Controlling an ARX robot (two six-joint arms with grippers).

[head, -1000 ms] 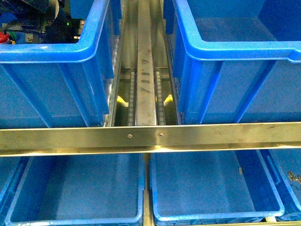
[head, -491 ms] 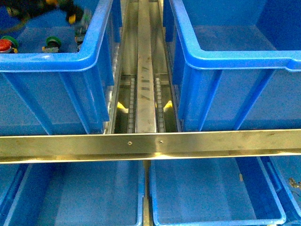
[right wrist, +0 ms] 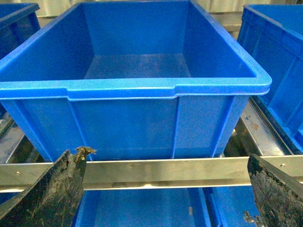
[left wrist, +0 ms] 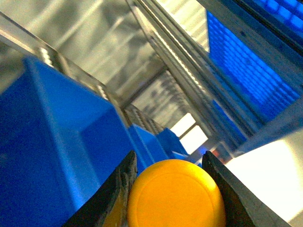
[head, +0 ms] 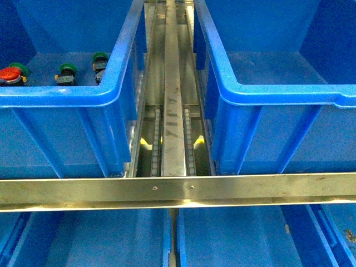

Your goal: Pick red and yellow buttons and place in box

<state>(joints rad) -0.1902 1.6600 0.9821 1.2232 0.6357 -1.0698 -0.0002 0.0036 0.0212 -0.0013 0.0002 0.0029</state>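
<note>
- The left arm is no longer showing in the front view. A second ago it was reaching down inside the left crate [head: 83, 95], and half a second ago it was rising out of it with something yellow.
- The left gripper [left wrist: 169, 165] is now pinching the yellow button [left wrist: 176, 194]. In the left wrist view the cap is sitting between the two dark jaws and touching both.
- The button is being held in the air, clear of any crate floor, with the wrist camera looking up at the rack framing.
- The red button [head: 10, 74] is still sitting at the far left of the left crate, near two green buttons [head: 67, 72].
- The right gripper [right wrist: 165, 158] is hanging with its jaws spread wide and gripping nothing, facing an empty crate [right wrist: 132, 87].
- Judgement: the yellow pick is looking complete and the carry is starting. The drop and the red pick are still outstanding.
- I cannot tell which crate is the target.
</note>
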